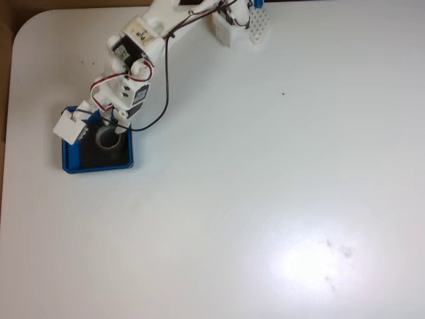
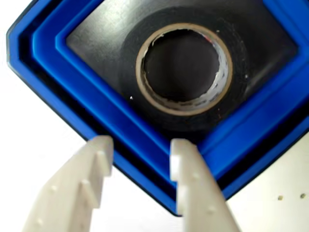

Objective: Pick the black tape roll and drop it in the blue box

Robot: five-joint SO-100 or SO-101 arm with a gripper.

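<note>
Far left on the white tabletop (image 1: 265,199) we've got the blue box (image 1: 96,167) with the black tape roll (image 2: 183,67) lying flat inside, and the pincer (image 2: 141,145) hangs over its corner, fingers apart, holding nothing.

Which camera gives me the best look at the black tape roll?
The wrist view: the black tape roll appears large, lying flat on the blue box's black floor, pale core visible. In the fixed view the roll is small, partly hidden by the arm.

Arm (image 1: 143,50) low, jaws parted, empty.
</note>
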